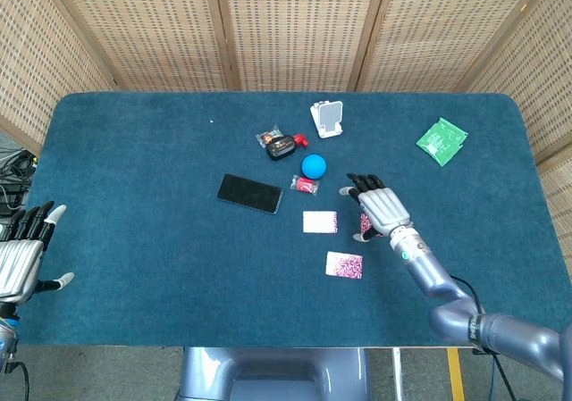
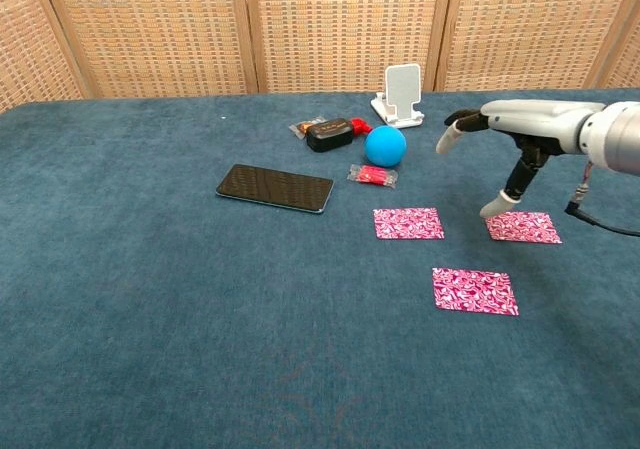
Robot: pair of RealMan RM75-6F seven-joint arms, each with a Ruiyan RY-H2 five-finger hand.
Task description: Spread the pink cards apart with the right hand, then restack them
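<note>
as seen, cards (image 2: pixel 463 290) below hand (image 2: pixel 510 129)

The right hand (image 2: pixel 505 134) hangs above the table, palm down, its fingers stretched forward and apart, the thumb pointing down toward the surface; it holds nothing. Its grey forearm runs back toward the robot's right side. The left hand (image 1: pixel 22 254) rests at the far left edge in the head view, fingers pointing forward and spread, holding nothing.
</note>
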